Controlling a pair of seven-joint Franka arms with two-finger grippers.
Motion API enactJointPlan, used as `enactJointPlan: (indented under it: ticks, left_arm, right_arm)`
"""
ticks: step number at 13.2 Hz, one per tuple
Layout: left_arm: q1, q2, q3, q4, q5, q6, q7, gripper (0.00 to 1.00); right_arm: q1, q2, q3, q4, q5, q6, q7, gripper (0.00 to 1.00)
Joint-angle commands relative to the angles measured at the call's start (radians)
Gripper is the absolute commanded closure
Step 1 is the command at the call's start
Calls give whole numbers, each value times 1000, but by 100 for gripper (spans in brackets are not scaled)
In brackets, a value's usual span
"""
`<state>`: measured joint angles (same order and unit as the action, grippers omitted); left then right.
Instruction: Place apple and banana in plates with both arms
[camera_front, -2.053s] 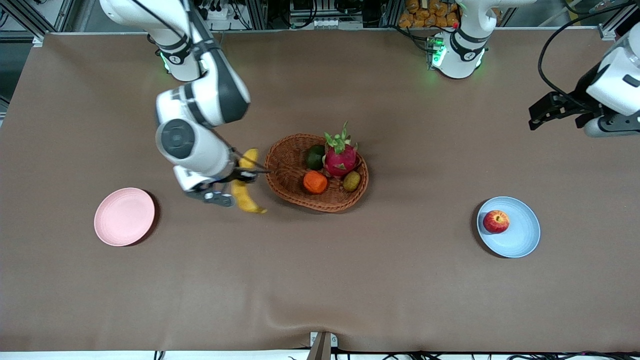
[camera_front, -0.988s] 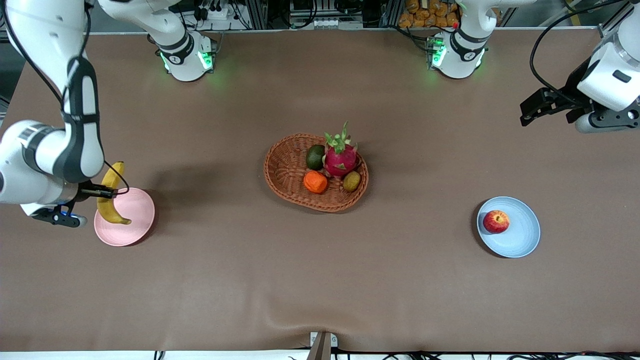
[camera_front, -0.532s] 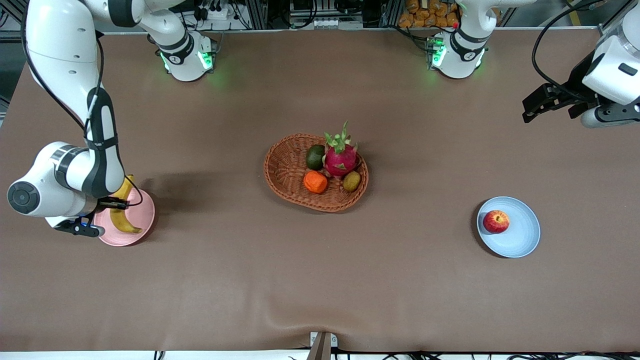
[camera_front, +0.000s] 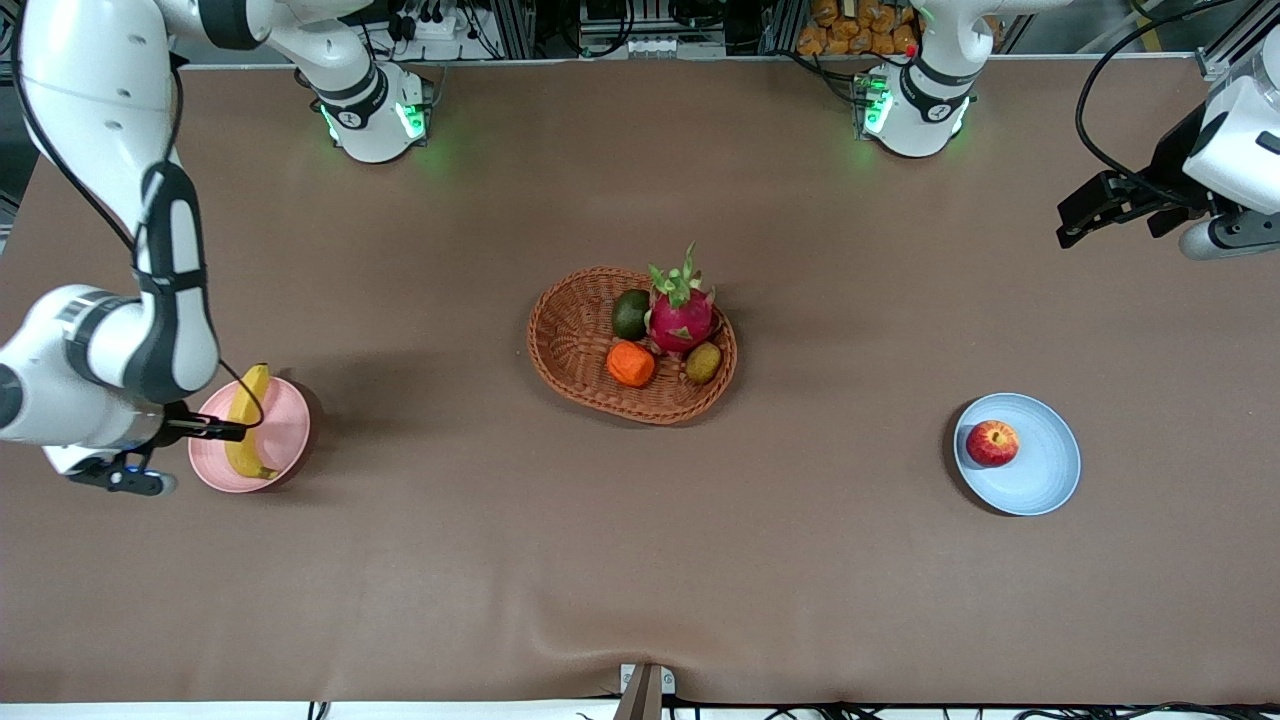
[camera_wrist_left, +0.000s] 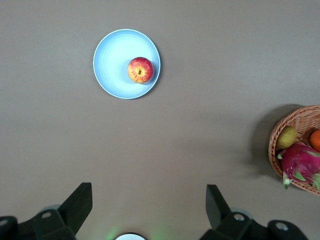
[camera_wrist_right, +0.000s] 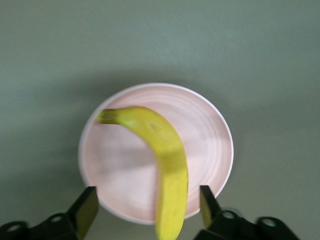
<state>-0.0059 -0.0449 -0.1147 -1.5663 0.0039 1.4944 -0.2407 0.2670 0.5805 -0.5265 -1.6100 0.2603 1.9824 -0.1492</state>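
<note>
Banana (camera_front: 249, 422) lies on the pink plate (camera_front: 285, 440) at the right arm's end; right gripper (camera_wrist_right: 148, 206) is over it, jaws spread and clear of the fruit. Best move, I'd say: lift straight up, no sideways drag, since a curved, smooth-skinned banana on shallow slick plastic will likely rock or slide. Apple (camera_front: 992, 443), round and glossy, sits in the blue plate (camera_front: 1050, 480) at the left arm's end. Wicker basket (camera_front: 575, 345) farther back, mid-table. Left gripper (camera_wrist_left: 147, 204) waits high, jaws spread, holding nothing.
</note>
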Motion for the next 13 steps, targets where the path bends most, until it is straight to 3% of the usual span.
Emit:
enactJointPlan:
  ticks: [1,4,6,8,11,13]
  left_arm:
    - [17,-10,-3,-6,-15,-6,-15,0]
    - [15,-3,-3,-6,-9,4,-12,0]
    - [17,-3,-5,-6,-1,12,1,0]
    - [24,-1,-3,-9,-1,18,5,0]
    - [24,-1,-3,-11,-1,20,5,0]
    - [24,-1,-3,-11,-1,20,5,0]
  right_arm:
    - [-19,-80,8,116,-3,-190,-18,0]
    - [-6,-203,-4,137,-35,-273,-21,0]
    - [-8,-286,26,134,-74,-348,-21,0]
    - [-54,-361,113,122,-119,-390,-20,0]
    - [-214,-465,332,96,-194,-428,-6,0]
    - [-278,-537,402,44,-200,-454,29,0]
